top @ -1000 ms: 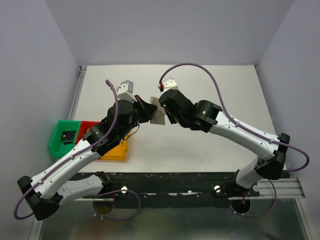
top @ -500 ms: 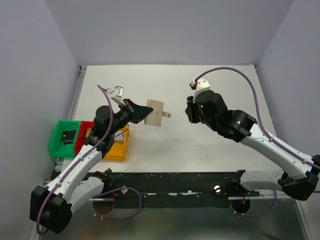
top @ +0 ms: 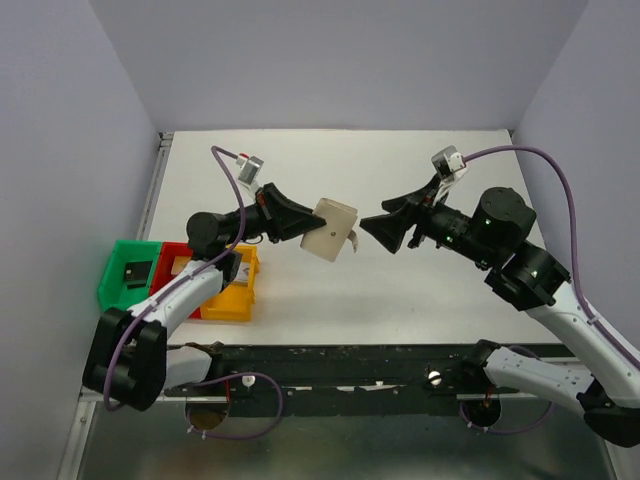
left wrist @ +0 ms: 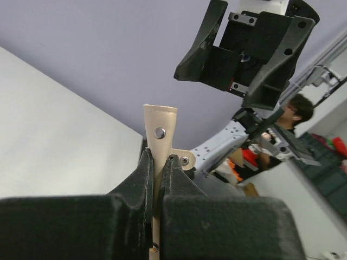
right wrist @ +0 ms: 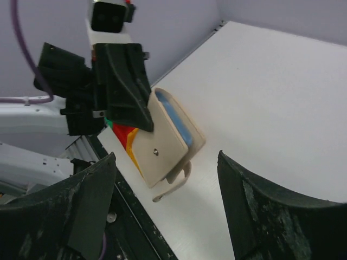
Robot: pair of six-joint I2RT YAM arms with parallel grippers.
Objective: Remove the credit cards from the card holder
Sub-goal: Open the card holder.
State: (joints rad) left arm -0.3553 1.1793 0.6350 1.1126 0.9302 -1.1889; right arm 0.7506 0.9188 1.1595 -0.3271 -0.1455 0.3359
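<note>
Above the white table [top: 420, 290], the left gripper [top: 305, 222] clamps the folded tan, blue-lined card holder [top: 332, 230] in the air, just short of the right gripper [top: 378, 235], its fingers spread apart.

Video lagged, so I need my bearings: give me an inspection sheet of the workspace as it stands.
Surface: white table, walled on three sides.
Job's things: card holder held in the air, folded, blue lining showing, strap hanging loose; credit cards: nothing seen for certain.
Clutter: green bin holding a small black item, red bin, yellow bin.
Claws: left claw shut on card holder; right claw open, facing it, apart.
Cables: purple cables loop above both arms.
Surroundings: a person beyond the rig, left wrist view.
</note>
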